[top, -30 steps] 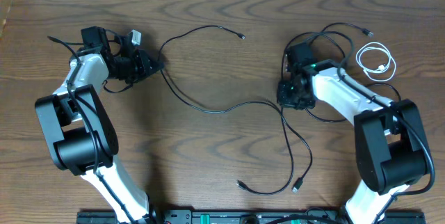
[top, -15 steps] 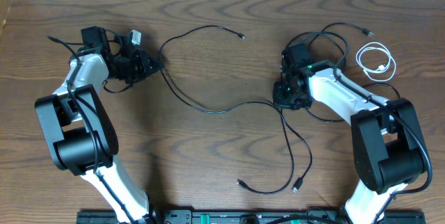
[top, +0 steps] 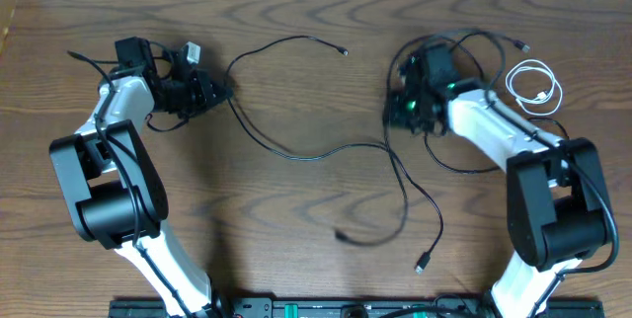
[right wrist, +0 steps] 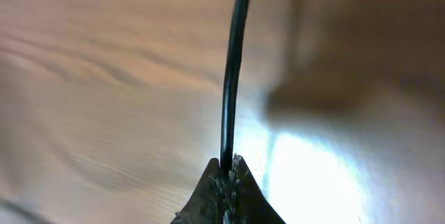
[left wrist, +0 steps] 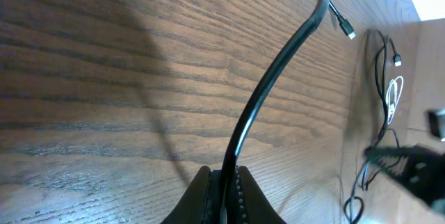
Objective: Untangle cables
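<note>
One long black cable (top: 296, 156) runs across the table's middle, with its far plug (top: 343, 52) lying toward the back. My left gripper (top: 223, 91) is shut on this cable at the back left. In the left wrist view the cable (left wrist: 278, 78) rises from between the shut jaws (left wrist: 224, 181). My right gripper (top: 397, 116) is shut on a black cable (right wrist: 233, 78), which leaves its tips (right wrist: 227, 165) straight upward in the right wrist view. A second black cable (top: 434, 214) trails toward the front and ends in a plug (top: 422, 264). The short white cable (top: 535, 88) lies coiled at the back right.
Black loops (top: 474, 46) lie tangled behind the right arm. Thicker arm cables (top: 89, 61) hang near the left arm's wrist. A black rail (top: 316, 308) runs along the table's front edge.
My right gripper has closed on the black cable and moved toward the back of the table, pulling the cable with it. The front plug end has slid back. The left arm has not moved.
</note>
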{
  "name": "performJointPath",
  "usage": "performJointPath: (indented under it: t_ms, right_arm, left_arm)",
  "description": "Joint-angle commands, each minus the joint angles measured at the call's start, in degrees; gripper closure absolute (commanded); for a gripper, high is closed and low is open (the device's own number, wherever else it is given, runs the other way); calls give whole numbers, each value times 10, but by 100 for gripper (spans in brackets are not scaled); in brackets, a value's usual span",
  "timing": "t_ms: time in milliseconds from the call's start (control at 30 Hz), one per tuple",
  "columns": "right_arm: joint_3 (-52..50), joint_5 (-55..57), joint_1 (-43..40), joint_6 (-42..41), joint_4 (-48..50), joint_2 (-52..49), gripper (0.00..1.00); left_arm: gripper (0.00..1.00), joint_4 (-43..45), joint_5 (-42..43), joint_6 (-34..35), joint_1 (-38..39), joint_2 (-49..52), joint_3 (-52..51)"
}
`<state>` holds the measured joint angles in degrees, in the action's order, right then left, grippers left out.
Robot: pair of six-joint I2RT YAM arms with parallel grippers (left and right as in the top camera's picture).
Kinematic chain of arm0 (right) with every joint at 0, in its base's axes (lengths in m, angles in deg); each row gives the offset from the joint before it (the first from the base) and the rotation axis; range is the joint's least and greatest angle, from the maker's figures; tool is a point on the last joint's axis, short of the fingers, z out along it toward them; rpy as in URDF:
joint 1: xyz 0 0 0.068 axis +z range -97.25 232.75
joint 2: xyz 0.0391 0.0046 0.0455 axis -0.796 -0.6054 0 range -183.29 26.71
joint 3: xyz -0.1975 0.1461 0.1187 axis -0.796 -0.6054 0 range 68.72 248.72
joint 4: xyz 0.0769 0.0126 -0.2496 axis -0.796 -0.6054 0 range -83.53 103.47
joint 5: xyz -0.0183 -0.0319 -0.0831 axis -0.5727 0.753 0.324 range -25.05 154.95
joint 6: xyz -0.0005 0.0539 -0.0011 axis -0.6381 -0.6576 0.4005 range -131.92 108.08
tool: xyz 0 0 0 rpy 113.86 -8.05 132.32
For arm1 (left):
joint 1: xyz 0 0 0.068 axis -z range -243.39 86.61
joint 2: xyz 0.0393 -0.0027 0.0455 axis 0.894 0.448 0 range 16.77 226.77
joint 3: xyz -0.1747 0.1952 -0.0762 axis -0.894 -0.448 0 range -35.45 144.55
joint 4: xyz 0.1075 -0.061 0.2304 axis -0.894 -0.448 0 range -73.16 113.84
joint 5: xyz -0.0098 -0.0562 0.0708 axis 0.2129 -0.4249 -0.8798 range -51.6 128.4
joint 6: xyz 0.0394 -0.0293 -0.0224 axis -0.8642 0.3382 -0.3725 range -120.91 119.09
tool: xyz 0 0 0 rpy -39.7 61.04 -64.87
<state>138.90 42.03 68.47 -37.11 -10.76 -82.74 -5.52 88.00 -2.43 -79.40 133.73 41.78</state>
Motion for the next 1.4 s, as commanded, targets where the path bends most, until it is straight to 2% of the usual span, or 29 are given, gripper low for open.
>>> performJointPath:
  t_ms: [0, 67, 200, 300, 500, 667, 733, 800, 900, 967, 1067, 1133, 1167, 1367]
  right_arm:
    - [62, -99, -32, -18, 18, 0, 99]
    - [86, -147, -55, -23, 46, 0, 99]
    - [116, -224, -109, -85, 137, 0, 99]
    - [116, -227, -148, -146, 225, 0, 99]
    - [116, -212, -205, -166, 331, 0, 99]
    - [116, -242, -240, -281, 418, 0, 99]
    - [116, -257, -253, -291, 442, 0, 99]
    - [115, -262, -266, -290, 431, 0, 99]
    - [115, -263, -291, -284, 340, 0, 99]
    - [115, -263, -308, -247, 257, 0, 99]
    - [115, -255, -334, -130, 105, -1, 99]
    - [115, -205, -350, -65, 17, -1, 99]
    - [115, -191, -353, -57, 2, -1, 99]
    - [113, 57, -371, -1, -141, -1, 99]
  left_arm:
    - [92, 1, 3, -1, 1, 5, 6]
    - [91, 1, 3, -1, 1, 5, 6]
    - [91, 1, 3, -1, 1, 5, 6]
    - [91, 1, 3, -1, 1, 5, 6]
    - [91, 1, 3, -1, 1, 5, 6]
    - [91, 1, 3, -1, 1, 5, 6]
    - [91, 1, 3, -1, 1, 5, 6]
    - [91, 1, 3, -1, 1, 5, 6]
    - [91, 1, 3, -1, 1, 5, 6]
    - [91, 1, 3, -1, 1, 5, 6]
    - [91, 1, 3, -1, 1, 5, 6]
    - [91, 1, 3, -1, 1, 5, 6]
    - [91, 1, 3, -1, 1, 5, 6]
    - [91, 1, 3, -1, 1, 5, 6]
